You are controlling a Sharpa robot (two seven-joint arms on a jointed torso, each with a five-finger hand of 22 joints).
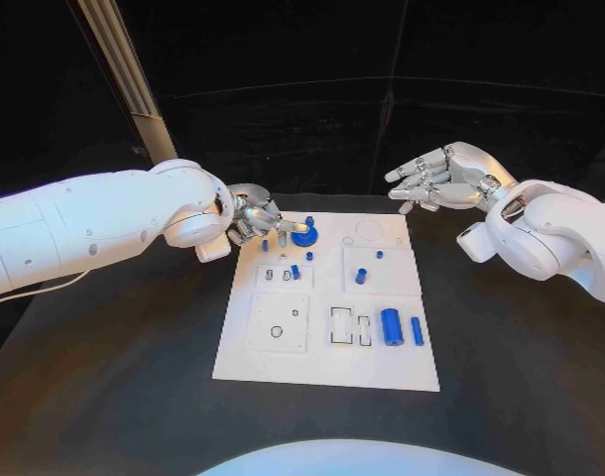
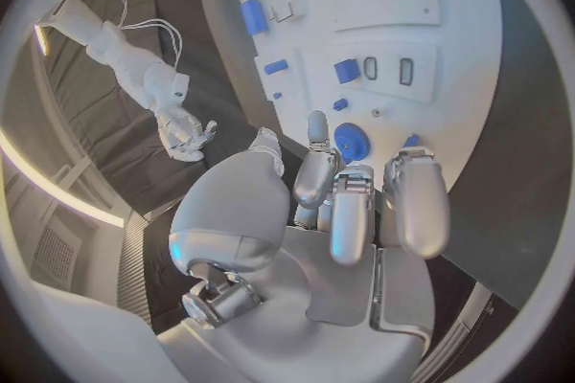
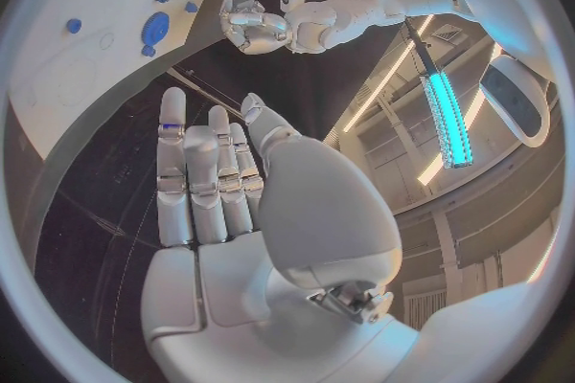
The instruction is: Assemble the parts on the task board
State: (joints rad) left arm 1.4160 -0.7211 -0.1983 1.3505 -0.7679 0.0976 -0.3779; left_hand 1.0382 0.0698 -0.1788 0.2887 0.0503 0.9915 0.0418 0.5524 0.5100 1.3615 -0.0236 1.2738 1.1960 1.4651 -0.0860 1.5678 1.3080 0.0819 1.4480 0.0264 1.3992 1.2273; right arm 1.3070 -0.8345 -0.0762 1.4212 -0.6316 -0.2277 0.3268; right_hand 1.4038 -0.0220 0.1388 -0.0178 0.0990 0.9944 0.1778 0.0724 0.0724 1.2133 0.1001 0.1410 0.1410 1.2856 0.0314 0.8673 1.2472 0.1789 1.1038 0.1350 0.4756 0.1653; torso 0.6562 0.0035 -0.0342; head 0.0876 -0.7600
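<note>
The white task board (image 1: pixel 389 362) lies in the middle of the black table. A round blue disc (image 1: pixel 307 236) sits near its far left corner, and small blue pegs (image 1: pixel 361 276) and a larger blue cylinder (image 1: pixel 392 322) stand or lie further along the board. My left hand (image 1: pixel 257 223) hovers over that far left corner, fingers reaching toward the disc (image 2: pixel 351 142). Its palm (image 2: pixel 348 201) holds nothing. A small blue piece (image 2: pixel 413 142) peeks out beside one fingertip; I cannot tell whether they touch. My right hand (image 1: pixel 445 178) is raised beyond the far right corner, fingers apart and empty (image 3: pixel 228 182).
Black table (image 1: pixel 102 397) surrounds the board on all sides. White raised blocks with slots (image 1: pixel 348 325) occupy the board's near half. A slanted metal pole (image 1: pixel 124 69) stands behind the table at the back left.
</note>
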